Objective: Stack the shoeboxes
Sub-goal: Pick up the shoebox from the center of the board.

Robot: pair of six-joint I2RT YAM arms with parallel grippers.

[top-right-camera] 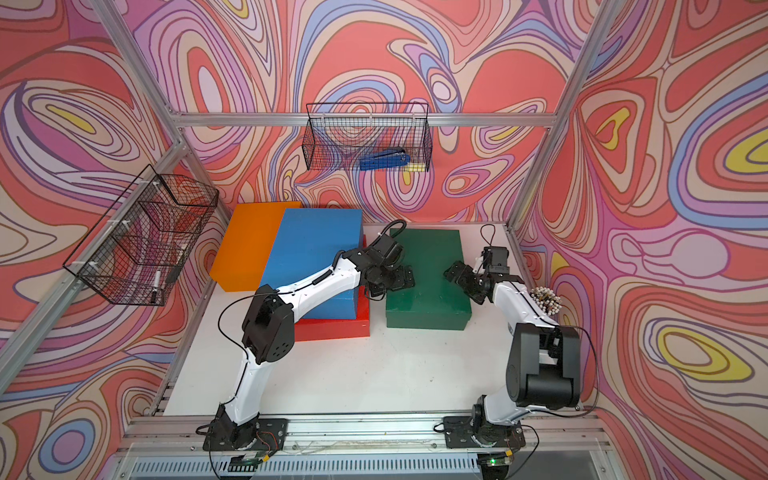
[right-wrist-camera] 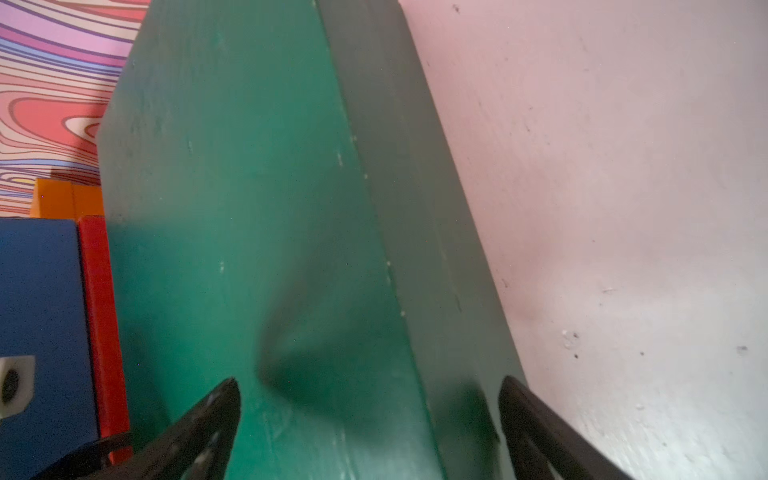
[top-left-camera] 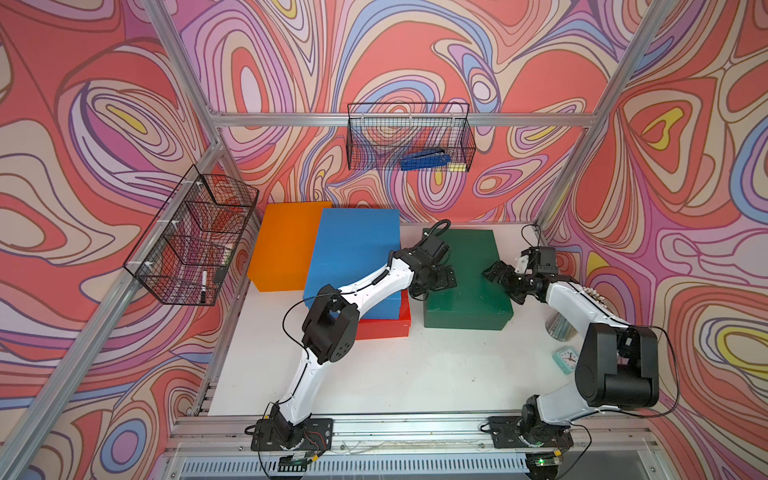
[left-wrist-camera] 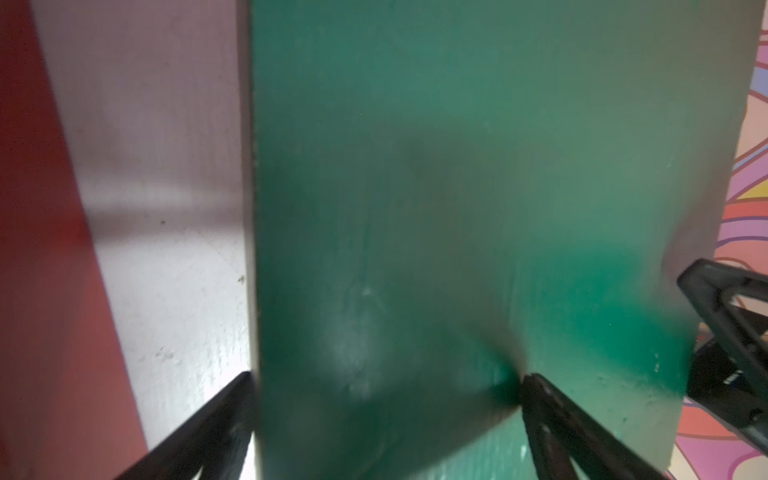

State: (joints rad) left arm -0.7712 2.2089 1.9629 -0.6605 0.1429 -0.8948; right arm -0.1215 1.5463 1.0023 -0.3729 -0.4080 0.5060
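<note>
- Jaws on the left gripper (top-left-camera: 434, 284) and the right gripper (top-left-camera: 500, 275) are both spread wide, with nothing clamped in either.
- The dark green lidded cardboard shoebox (top-left-camera: 469, 295) lies flat on the white table (top-left-camera: 395, 374). It's right between the two sets of jaws, which face each other across its lid from the two long sides.
- The left wrist view adds detail the top views don't give. The left gripper (left-wrist-camera: 386, 376) straddles one long edge of the lid, with one finger (left-wrist-camera: 557, 428) over green and its mate off the edge over bare table. Whether it's touching, can't tell, it's too blurry.
- Same deal in the right wrist view. The right gripper (right-wrist-camera: 369, 379) straddles the opposite long edge, one finger (right-wrist-camera: 208, 424) over the lid and the other out past the side wall, over the table.
- Only the top views give the whole layout. The blue lidded cardboard shoebox (top-left-camera: 353, 245) sits on the red lidded cardboard shoebox (top-left-camera: 388, 324), on the outer side of the left jaws, away from the right ones. A strip of red peeks out on the side facing the jaws.
- The orange lidded cardboard shoebox (top-left-camera: 282, 245) stands on the table beyond that stack, farthest from both sets of jaws.
- A small teal clock (top-left-camera: 565, 359) shows in a top view, well nearer the arm bases than the right jaws, by that arm's elbow. Neither wrist view reaches it.
</note>
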